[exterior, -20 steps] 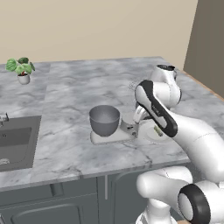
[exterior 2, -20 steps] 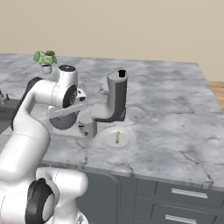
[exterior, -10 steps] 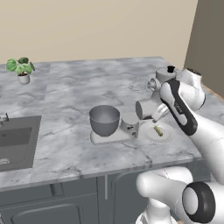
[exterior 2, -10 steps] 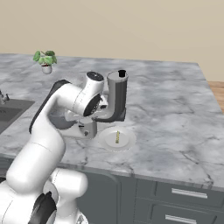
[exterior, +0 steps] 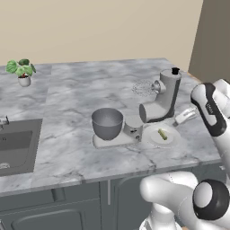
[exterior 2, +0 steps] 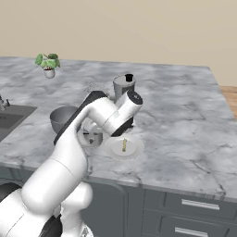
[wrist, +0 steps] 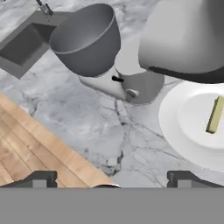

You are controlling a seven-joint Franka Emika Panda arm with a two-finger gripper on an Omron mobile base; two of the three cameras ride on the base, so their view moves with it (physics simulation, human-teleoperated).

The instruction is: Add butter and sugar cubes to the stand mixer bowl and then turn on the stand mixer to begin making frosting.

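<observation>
The butter (wrist: pixel 215 114) lies on the white plate (wrist: pixel 183 131) at three o'clock in the hand view, just beside the stand mixer (exterior: pixel 152 112), with the stand mixer bowl (exterior: pixel 107 123) seated on the base at nine o'clock from the plate. The gripper (wrist: pixel 111 178) hangs off the counter edge, jaws spread wide and holding nothing. For a clean pick I'd swing toward the plate, line the fingers across the stick's narrow sides, then descend. The left base view shows the tilted head and whisk (exterior: pixel 143 88); the hand view shows the knob (wrist: pixel 116 79) and dial (wrist: pixel 131 93) up close. I can't spot the sugar cubes.
</observation>
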